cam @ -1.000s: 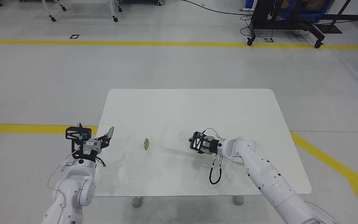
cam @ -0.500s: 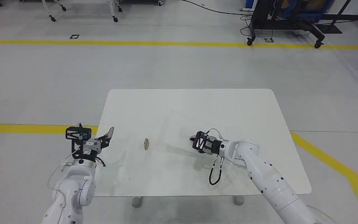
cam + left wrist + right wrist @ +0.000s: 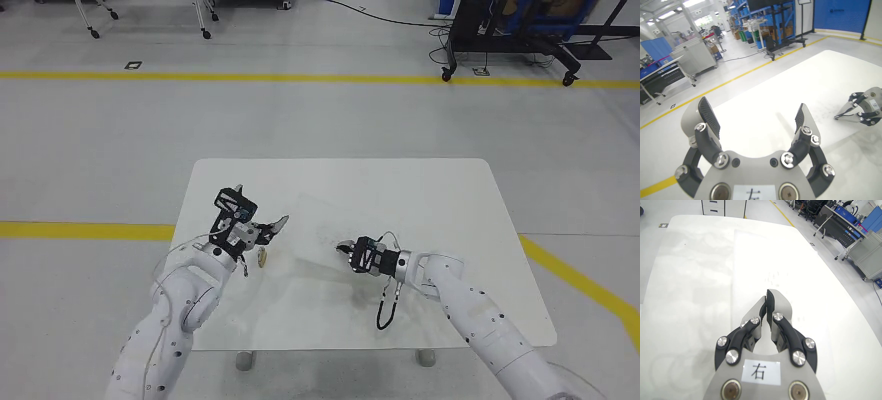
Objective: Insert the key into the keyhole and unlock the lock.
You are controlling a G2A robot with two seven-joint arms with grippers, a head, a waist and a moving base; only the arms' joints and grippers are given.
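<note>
A small brass lock [image 3: 262,257] lies on the white table [image 3: 420,190], left of the middle. My left gripper [image 3: 272,230] [image 3: 753,106] hovers just beyond the lock, open wide, with nothing between its ribbed pads [image 3: 709,115]. My right gripper [image 3: 343,247] [image 3: 766,294] is to the right of the lock, low over the table and pointing toward it. It is shut, and a tiny dark piece, the key, pokes out at its tips. In the left wrist view the right gripper [image 3: 837,117] also looks shut.
A black cable [image 3: 385,310] loops from the right wrist down onto the table near the front edge. Yellow floor lines [image 3: 300,77] run past the table, with carts and racks [image 3: 520,30] far behind.
The left arm has swung from outside the table's left edge in over the table, close to the lock, still open. The right gripper stays shut and has barely shifted.
</note>
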